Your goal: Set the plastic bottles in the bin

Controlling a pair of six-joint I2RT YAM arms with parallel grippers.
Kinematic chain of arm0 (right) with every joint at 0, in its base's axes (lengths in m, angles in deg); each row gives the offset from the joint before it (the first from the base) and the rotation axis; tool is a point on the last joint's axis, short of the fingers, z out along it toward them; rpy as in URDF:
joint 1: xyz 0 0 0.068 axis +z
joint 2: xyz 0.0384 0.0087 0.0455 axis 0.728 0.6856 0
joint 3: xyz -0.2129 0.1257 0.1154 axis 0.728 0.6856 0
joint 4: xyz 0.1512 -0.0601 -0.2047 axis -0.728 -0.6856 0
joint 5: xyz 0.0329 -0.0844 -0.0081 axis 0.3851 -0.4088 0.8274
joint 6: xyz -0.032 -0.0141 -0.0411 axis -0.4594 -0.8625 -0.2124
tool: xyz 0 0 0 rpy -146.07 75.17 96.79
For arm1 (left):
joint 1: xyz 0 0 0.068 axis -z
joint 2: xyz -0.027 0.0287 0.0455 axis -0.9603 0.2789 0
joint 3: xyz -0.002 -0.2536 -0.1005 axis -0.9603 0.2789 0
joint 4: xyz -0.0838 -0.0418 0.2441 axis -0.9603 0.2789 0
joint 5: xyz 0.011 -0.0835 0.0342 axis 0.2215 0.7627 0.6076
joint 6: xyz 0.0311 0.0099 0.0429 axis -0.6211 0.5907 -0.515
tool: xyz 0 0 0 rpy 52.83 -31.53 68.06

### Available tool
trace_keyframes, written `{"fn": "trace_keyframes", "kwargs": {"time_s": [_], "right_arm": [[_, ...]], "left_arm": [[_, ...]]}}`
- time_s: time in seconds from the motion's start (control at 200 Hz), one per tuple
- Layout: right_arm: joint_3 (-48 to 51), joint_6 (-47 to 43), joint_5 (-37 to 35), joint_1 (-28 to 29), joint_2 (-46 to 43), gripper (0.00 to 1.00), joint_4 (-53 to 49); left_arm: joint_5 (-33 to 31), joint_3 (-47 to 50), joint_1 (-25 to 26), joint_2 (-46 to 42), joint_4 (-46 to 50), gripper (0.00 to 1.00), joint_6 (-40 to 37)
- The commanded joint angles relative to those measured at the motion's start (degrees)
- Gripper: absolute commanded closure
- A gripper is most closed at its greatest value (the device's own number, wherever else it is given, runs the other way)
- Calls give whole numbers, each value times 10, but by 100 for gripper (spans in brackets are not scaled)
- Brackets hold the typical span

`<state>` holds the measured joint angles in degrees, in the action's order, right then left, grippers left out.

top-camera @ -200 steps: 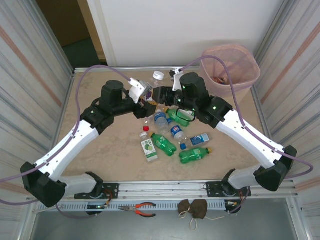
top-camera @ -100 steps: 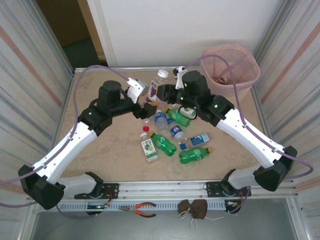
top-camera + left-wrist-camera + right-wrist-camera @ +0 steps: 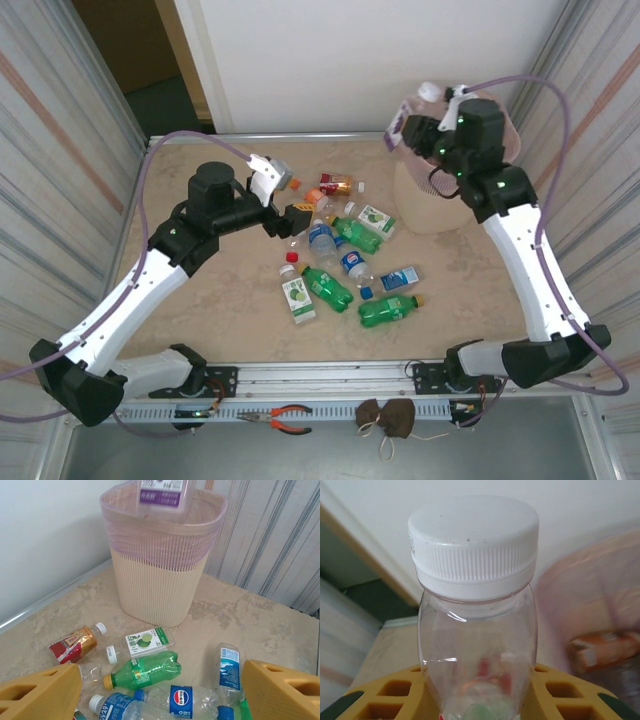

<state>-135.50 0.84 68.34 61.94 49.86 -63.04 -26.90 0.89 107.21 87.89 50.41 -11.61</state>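
Clear white-capped bottle [image 3: 477,630] clamped in right tool [image 3: 477,700], raised at rim of bin [image 3: 415,210]; left tool [image 3: 160,695] wide open above loose bottles [image 3: 150,667] on tabletop [image 3: 220,290]

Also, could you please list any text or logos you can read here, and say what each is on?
"EAR", partly cut off: bottom-edge bottle.
Pepsi globe logo, no legible word: Pepsi bottle.
Purple label on the held bottle, lime-label bottle: too small to read.
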Motion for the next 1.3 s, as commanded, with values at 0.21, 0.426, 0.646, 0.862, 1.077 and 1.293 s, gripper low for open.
{"fn": "trace_keyframes", "kwargs": {"time_s": [0.21, 0.426, 0.646, 0.862, 1.077, 1.293], "right_arm": [[-113, -140, 86, -133, 80, 64, -59], [-187, -213, 161, -185, 160, 65, -155], [-261, -278, 198, -196, 249, 65, -283], [-293, -311, 211, -196, 319, 65, -354], [-309, -339, 221, -175, 375, 66, -387], [-323, -347, 206, -157, 433, 66, -406]], "left_arm": [[-3, 15, 3, -29, -6, 17, 15], [-5, 17, 3, -27, -5, 16, 11], [-1, 11, 2, -15, 1, 16, 6], [4, 16, 1, -7, 0, 16, 7], [8, 25, 0, -4, -10, 16, 13], [6, 35, 0, -8, -13, 16, 19]]}}
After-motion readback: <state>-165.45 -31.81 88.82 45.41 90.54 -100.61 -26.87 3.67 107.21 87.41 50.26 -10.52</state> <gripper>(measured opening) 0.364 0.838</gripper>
